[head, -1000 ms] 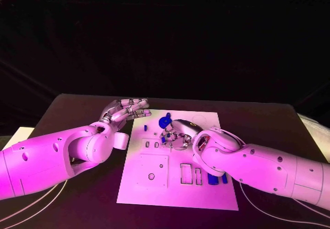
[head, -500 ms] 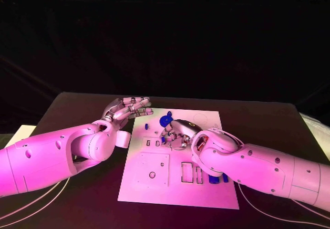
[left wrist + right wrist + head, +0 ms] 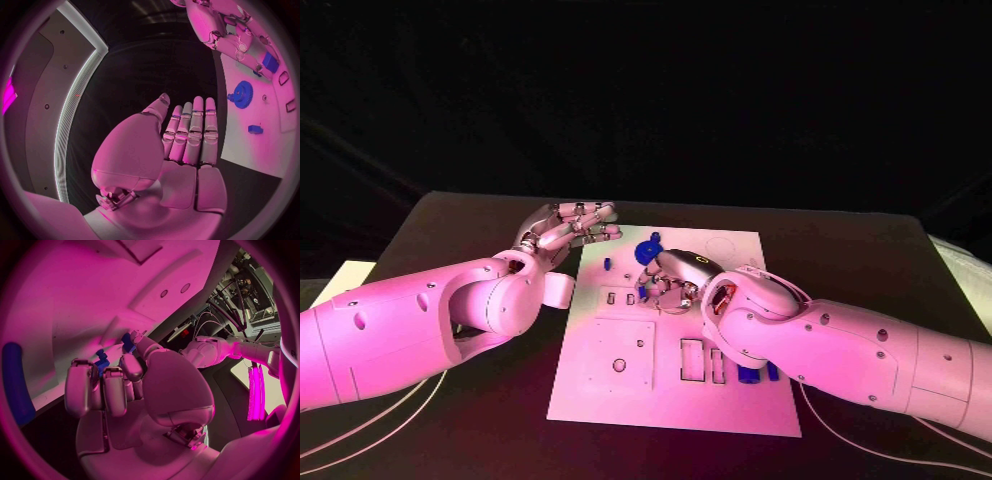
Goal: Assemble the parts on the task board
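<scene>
Your right hand (image 3: 672, 282) is over the middle of the task board (image 3: 625, 390), fingers curled down on a small blue part (image 3: 102, 361). In the right wrist view that part sits pinched at the fingertips (image 3: 128, 346), close against the white surface. Whether it has entered its slot cannot be told from these pictures; the fingers hide the seat.

Your left hand (image 3: 568, 229) hangs off the board's far-left edge, above the black table (image 3: 444, 225), fingers straight and together, holding nothing.

Other pieces: a blue gear (image 3: 240, 93) stands on the far part of the board, a small blue block (image 3: 255, 129) lies near it, and a blue bar (image 3: 744, 373) sits by the rectangular slots on the near right.

Judgement: the step in hand is seating the pinched part.

- Keep the part square to the board before you press.
- Lower straight and slowly; a tilted entry is likely to jam.
- Loosen the grip only once the part stands by itself.
- Keep the left hand off the board unless the plate begins to slide.
</scene>
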